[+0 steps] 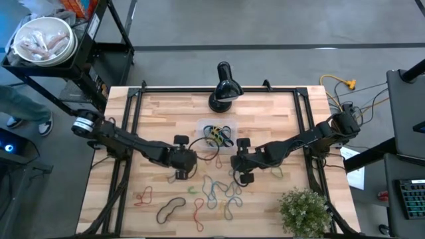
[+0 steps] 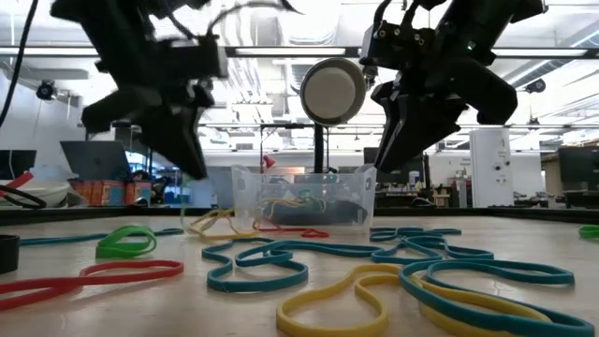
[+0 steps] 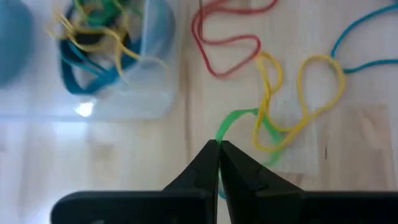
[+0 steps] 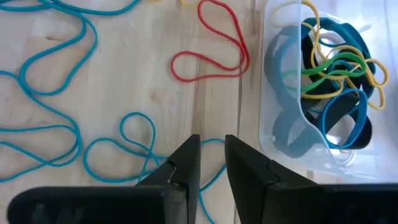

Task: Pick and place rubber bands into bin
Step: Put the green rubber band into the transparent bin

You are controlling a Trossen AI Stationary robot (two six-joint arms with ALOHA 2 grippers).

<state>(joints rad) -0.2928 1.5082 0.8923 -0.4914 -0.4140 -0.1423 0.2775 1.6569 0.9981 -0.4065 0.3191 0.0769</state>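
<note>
Both arms meet near the table's middle, on the near side of the clear bin.

Left gripper: fingers pressed together, tips touching. A green rubber band emerges right at the tips, but whether it is pinched cannot be told. Just beyond it lies a yellow rubber band, with a red rubber band farther ahead and the bin off to one side (holding blue, yellow and green bands).

Right gripper: fingers parted by a narrow gap, nothing between them. Blue rubber bands spread across the wood beside and under the tips; a red loop lies ahead, and the bin stands just beside the gripper.

In the low view both grippers hang above the tabletop, the bin between them, with loose bands in the foreground (blue, yellow, red, green). A black desk lamp stands beyond the bin; a small potted plant occupies the near corner.
</note>
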